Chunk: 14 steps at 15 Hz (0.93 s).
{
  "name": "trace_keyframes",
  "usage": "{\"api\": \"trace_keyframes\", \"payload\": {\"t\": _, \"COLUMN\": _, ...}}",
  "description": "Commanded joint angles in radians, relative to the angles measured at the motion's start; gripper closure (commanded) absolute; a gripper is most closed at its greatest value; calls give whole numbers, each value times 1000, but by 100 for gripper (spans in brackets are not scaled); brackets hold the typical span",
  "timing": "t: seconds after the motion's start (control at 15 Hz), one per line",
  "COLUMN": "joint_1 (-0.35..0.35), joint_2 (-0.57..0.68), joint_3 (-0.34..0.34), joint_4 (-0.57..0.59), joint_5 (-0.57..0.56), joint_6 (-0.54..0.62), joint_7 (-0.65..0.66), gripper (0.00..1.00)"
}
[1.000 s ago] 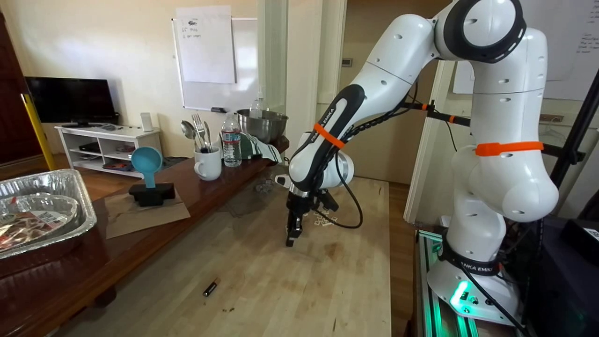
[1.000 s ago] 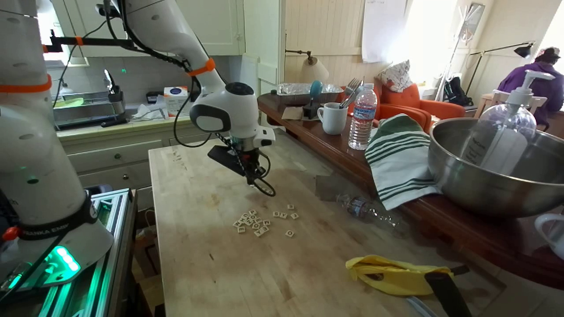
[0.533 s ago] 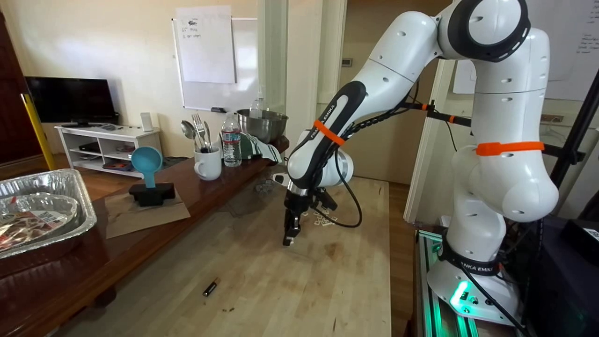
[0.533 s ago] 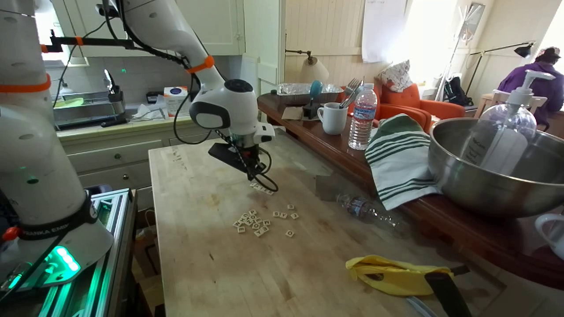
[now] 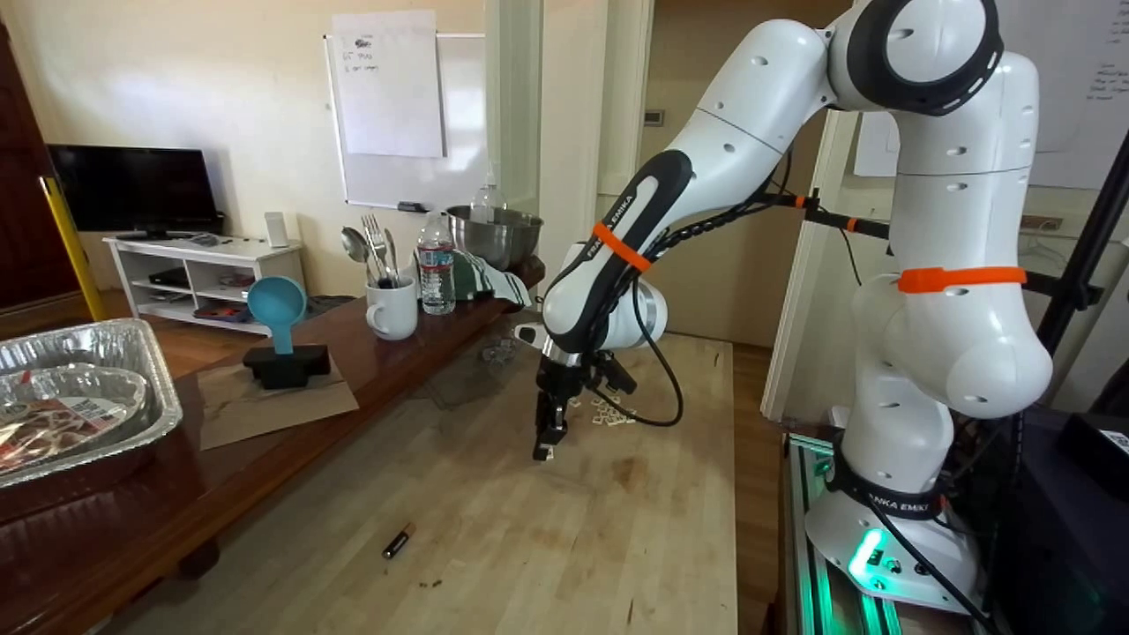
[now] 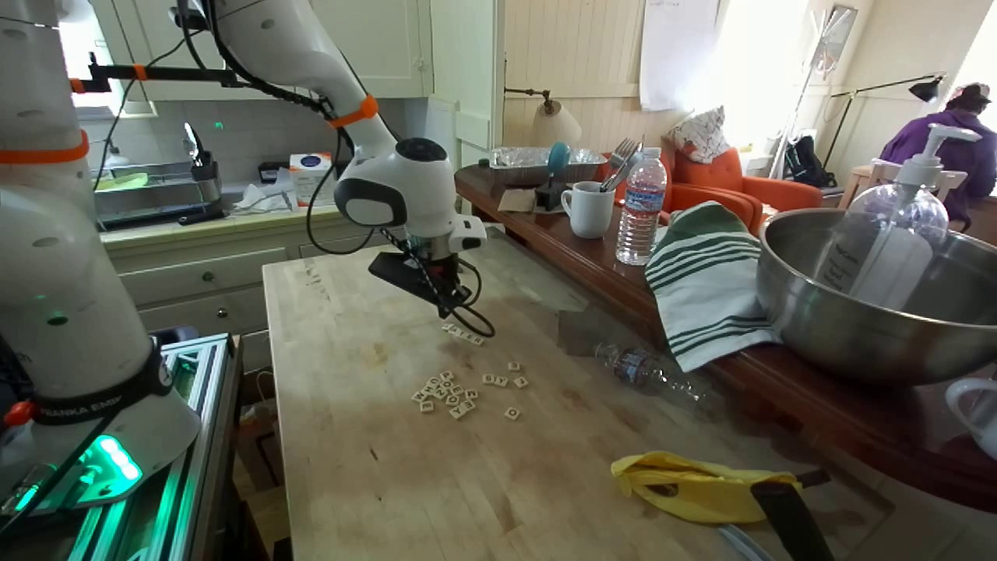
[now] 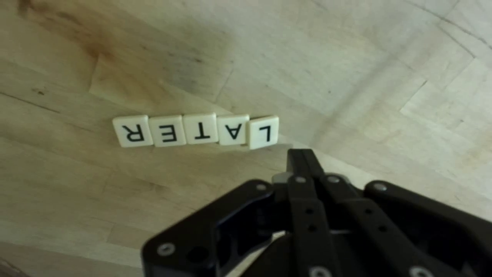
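Five-letter word tiles lie in a touching row on the wooden table, reading LATER upside down in the wrist view: L tile [image 7: 263, 132], A tile [image 7: 232, 130], T tile [image 7: 200, 129], E tile [image 7: 167, 130] and R tile [image 7: 133, 131]. The L tile sits askew against the A tile; whether it overlaps it I cannot tell. My black gripper [image 7: 301, 151] is shut with nothing between its fingers, just beside the L tile and apart from it in the picture. In an exterior view the tile row [image 6: 463, 334] shows below the gripper [image 6: 443, 314], partly behind a cable.
Several loose letter tiles [image 6: 448, 393] lie scattered nearby on the table [image 6: 374, 483]. A battery [image 5: 399, 541], a clear bottle [image 6: 650, 370] and a yellow pouch [image 6: 701, 487] are also there. A raised wooden counter [image 5: 467, 331] bears a mug [image 5: 392, 309] and a metal bowl [image 6: 841, 312].
My gripper has risen slightly and shifted a little, so more of the tile row shows beneath it in an exterior view. It has stayed shut; the loose tiles have not moved.
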Motion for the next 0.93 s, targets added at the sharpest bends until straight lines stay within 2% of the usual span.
{"api": "trace_keyframes", "payload": {"t": 0.0, "joint_1": -13, "joint_2": -20, "joint_3": 7, "joint_4": -23, "joint_5": 33, "joint_6": 16, "joint_7": -46, "gripper": 100}}
{"api": "trace_keyframes", "payload": {"t": 0.33, "joint_1": -17, "joint_2": -21, "joint_3": 4, "joint_4": -34, "joint_5": 25, "joint_6": 27, "joint_7": -49, "gripper": 100}}
{"api": "trace_keyframes", "payload": {"t": 0.87, "joint_1": -30, "joint_2": -8, "joint_3": 11, "joint_4": -26, "joint_5": 100, "joint_6": 59, "joint_7": -112, "gripper": 100}}
